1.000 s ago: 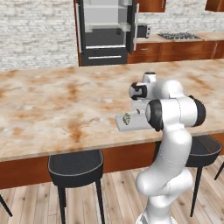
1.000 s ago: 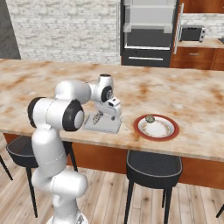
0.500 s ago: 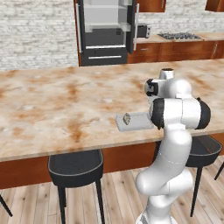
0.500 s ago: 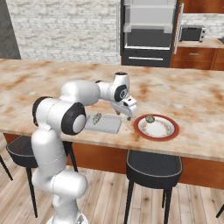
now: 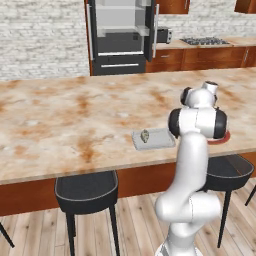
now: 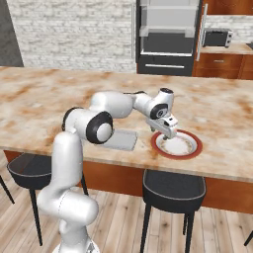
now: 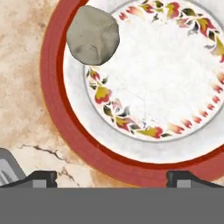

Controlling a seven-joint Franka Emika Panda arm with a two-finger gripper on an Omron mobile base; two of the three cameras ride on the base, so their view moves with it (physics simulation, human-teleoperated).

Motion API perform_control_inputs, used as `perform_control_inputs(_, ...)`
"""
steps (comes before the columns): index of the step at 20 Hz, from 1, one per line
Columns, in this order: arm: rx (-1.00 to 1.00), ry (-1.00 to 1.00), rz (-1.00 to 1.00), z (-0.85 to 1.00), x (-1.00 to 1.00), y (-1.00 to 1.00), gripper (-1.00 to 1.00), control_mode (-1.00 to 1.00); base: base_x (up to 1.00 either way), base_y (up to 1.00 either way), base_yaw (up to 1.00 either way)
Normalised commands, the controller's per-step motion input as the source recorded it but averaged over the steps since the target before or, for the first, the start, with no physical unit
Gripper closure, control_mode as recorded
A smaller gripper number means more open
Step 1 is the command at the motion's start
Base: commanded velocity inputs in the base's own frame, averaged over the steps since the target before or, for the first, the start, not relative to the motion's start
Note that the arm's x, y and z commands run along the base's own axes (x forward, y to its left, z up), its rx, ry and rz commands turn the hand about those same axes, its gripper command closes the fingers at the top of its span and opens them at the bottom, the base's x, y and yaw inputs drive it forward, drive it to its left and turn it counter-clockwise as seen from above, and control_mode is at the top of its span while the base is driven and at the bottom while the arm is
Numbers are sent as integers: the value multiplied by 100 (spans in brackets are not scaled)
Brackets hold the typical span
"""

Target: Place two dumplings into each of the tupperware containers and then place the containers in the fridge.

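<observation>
A: Counter (image 5: 75,125) contents?

B: One tupperware container (image 5: 154,138), near the front edge, right of centre, holding one dumpling (image 5: 145,135) at its left end. A red-rimmed plate (image 5: 223,137), mostly hidden by the arm (image 5: 197,122), lies just right of it.

A: Below the front edge?

B: Two dark stools: one (image 5: 86,191) left of centre, one (image 5: 227,167) by the right end.

A: Behind the far edge?

B: The fridge (image 5: 122,35), doors open, pale shelves showing. Wooden cabinets (image 5: 200,57) to its right carry a microwave (image 5: 163,36) and a cooktop (image 5: 206,41). Brick wall (image 5: 42,37) to its left.
</observation>
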Motion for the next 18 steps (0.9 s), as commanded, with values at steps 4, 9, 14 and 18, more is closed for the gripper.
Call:
perform_control_inputs(4,5,0,4,-35,65,-26,-100,-100,0,0,0)
perform_control_inputs(9,1,-3,3,-49,52,-3,-100,-100,0,0,0)
perform_control_inputs(14,0,-8,0,-46,31,-1,-100,-100,0,0,0)
perform_control_inputs(18,0,-17,0,-31,37,0,-100,-100,0,0,0)
